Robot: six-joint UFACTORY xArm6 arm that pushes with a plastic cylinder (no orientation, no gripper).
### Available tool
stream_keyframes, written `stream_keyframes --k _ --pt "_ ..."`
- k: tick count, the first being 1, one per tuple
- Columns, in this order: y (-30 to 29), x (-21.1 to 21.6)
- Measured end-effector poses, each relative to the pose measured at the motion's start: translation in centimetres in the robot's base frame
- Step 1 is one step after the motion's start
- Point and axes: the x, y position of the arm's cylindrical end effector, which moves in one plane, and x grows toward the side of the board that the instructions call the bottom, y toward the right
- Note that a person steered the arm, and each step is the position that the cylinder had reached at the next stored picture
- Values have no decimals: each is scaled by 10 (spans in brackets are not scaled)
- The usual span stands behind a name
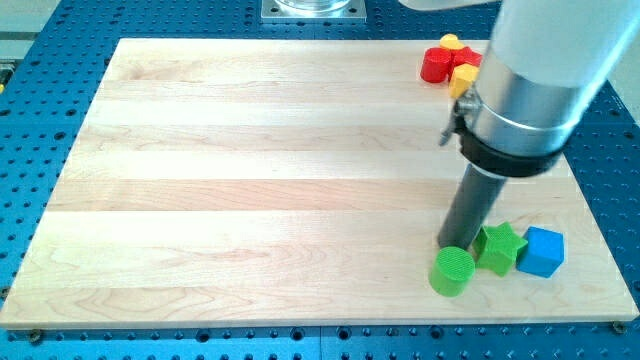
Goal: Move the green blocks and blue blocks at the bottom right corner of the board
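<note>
A green cylinder [452, 271], a green star block [499, 246] and a blue cube [542, 251] lie close together in a row near the board's bottom right corner. My tip [449, 245] rests on the board just above the green cylinder and just left of the green star, at or nearly touching both. The rod rises from there into the large silver arm body [530, 90]. No other blue block is visible.
A cluster of red and yellow blocks sits at the view's top right: two red blocks [437, 63] and two yellow blocks [464, 77], partly hidden behind the arm. The wooden board [250, 180] lies on a blue perforated table.
</note>
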Motion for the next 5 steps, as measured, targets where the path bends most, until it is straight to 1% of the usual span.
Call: stream_keyframes --k 2,3,4,5 --pt "2 -88" --pt "63 -89" --pt "31 -31" --pt "29 -14"
